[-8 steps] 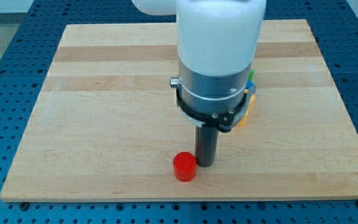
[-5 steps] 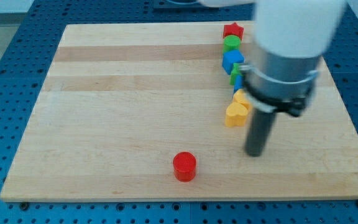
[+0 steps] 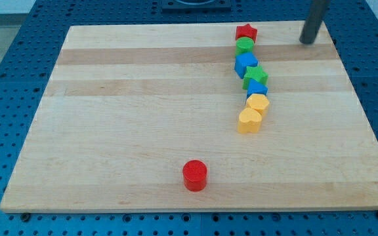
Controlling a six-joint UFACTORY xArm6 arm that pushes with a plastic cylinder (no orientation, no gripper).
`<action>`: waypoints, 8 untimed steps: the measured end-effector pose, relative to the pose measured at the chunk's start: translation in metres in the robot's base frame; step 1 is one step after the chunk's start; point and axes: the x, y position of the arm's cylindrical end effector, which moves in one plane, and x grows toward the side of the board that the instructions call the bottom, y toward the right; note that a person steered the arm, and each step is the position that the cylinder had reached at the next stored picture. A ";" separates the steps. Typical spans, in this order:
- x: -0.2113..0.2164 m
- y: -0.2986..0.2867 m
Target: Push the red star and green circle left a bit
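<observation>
The red star (image 3: 246, 31) lies at the view's top, right of centre, on the wooden board (image 3: 130, 98). The green circle (image 3: 245, 45) touches it just below. My tip (image 3: 307, 41) rests on the board at the view's top right, well to the right of the red star and green circle and about level with the circle. It touches no block.
Below the green circle a column of blocks runs downward: a blue cube (image 3: 246, 63), a green star (image 3: 255, 75), a blue block (image 3: 257, 89), a yellow block (image 3: 258, 103) and a yellow heart (image 3: 249, 120). A red cylinder (image 3: 194, 175) stands near the view's bottom edge.
The arm has swung from beside the red cylinder at the view's bottom to the top right corner. The column of blocks it hid is now in full view. No block has moved.
</observation>
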 end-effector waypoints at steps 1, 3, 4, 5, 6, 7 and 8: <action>-0.006 -0.005; -0.006 -0.065; -0.006 -0.098; -0.010 -0.098; -0.012 -0.063; -0.009 -0.080; 0.002 -0.109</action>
